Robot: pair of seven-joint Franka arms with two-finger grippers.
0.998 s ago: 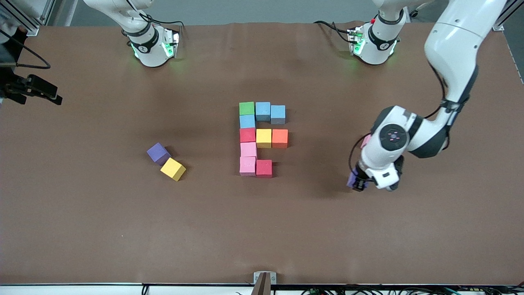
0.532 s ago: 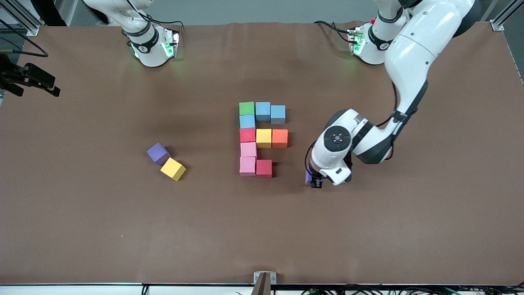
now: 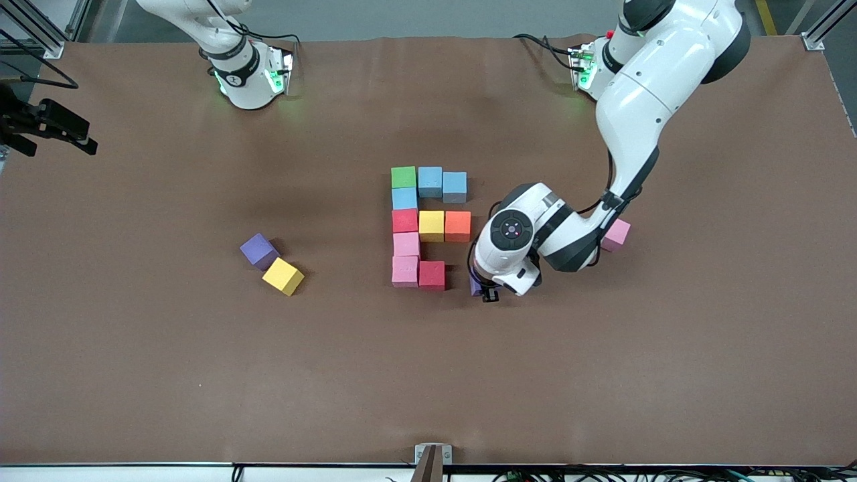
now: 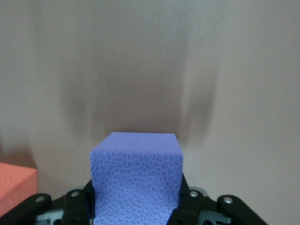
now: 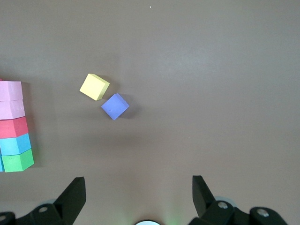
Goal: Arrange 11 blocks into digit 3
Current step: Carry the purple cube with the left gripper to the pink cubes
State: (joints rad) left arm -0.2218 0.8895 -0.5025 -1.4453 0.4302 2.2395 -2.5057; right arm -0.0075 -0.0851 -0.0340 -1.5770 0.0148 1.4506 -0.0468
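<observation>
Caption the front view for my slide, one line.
Left gripper carries a purple block beside the unfinished block digit; the right arm waits, its gripper open.

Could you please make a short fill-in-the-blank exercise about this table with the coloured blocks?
1. The left gripper holds a ____ block.
2. The green block touches two ____ blocks.
3. The right gripper is ____ and holds nothing.
4. Beside the loose purple block lies a ____ block.

Answers: purple; light blue; open; yellow
</observation>
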